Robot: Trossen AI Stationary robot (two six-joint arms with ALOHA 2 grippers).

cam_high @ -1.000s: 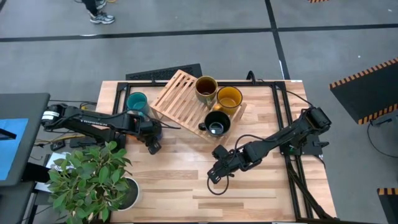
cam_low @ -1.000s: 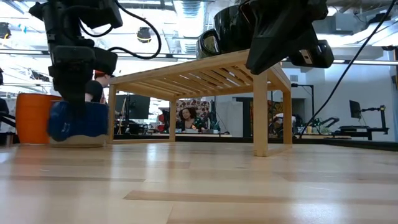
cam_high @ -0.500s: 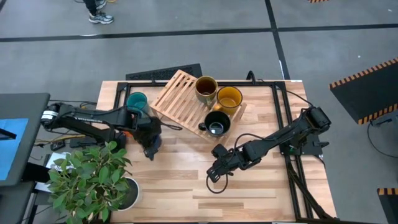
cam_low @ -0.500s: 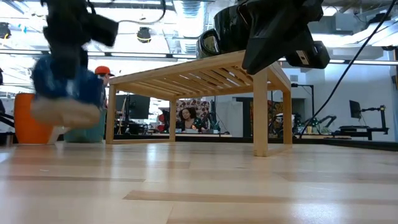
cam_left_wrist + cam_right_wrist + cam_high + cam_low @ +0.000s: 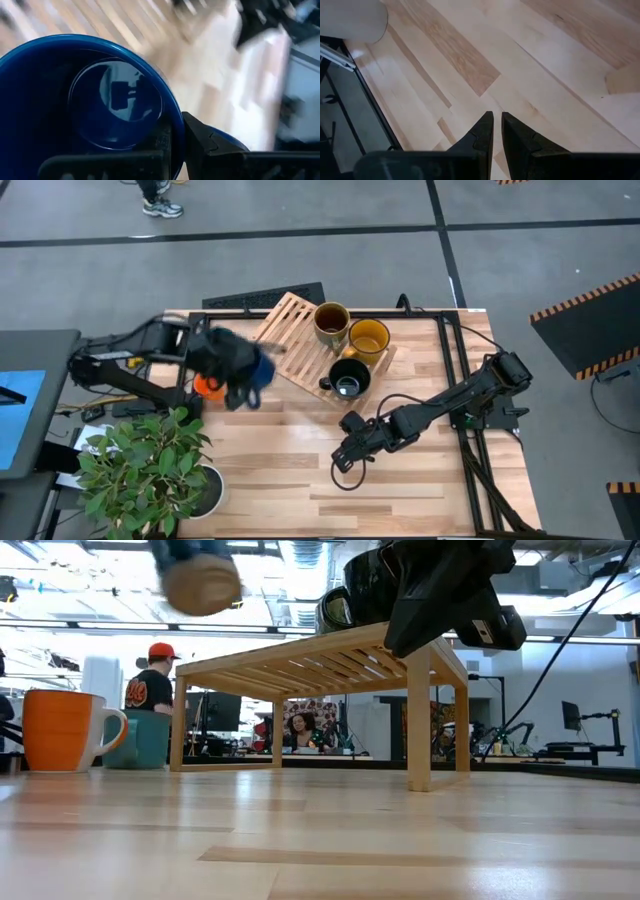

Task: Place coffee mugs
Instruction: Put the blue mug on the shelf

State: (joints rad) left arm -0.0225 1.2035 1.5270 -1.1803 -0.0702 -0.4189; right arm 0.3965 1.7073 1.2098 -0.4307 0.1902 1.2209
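Note:
My left gripper is shut on the dark blue mug and holds it high over the table's left half, beside the wooden rack. In the low view the mug's pale base shows near the top. An orange mug and a teal mug stand on the table below. The brown-olive mug, yellow mug and black mug sit on the rack. My right gripper hangs slightly open over the table's middle, holding nothing. My left gripper has the dark blue mug by its rim, close to the handle. One finger is inside the mug and the other outside. The mug is lifted clear of the table and tilted, its base turned toward the near edge.
A potted plant in a white pot fills the near left corner. A dark metal frame runs along the table's far and right sides. Bare wood lies across the near middle.
My left gripper has risen fast from the table with the dark blue mug, which stood on the wood a second ago and now hangs high and tilted. The orange mug behind it has come into view. My right arm has kept still.

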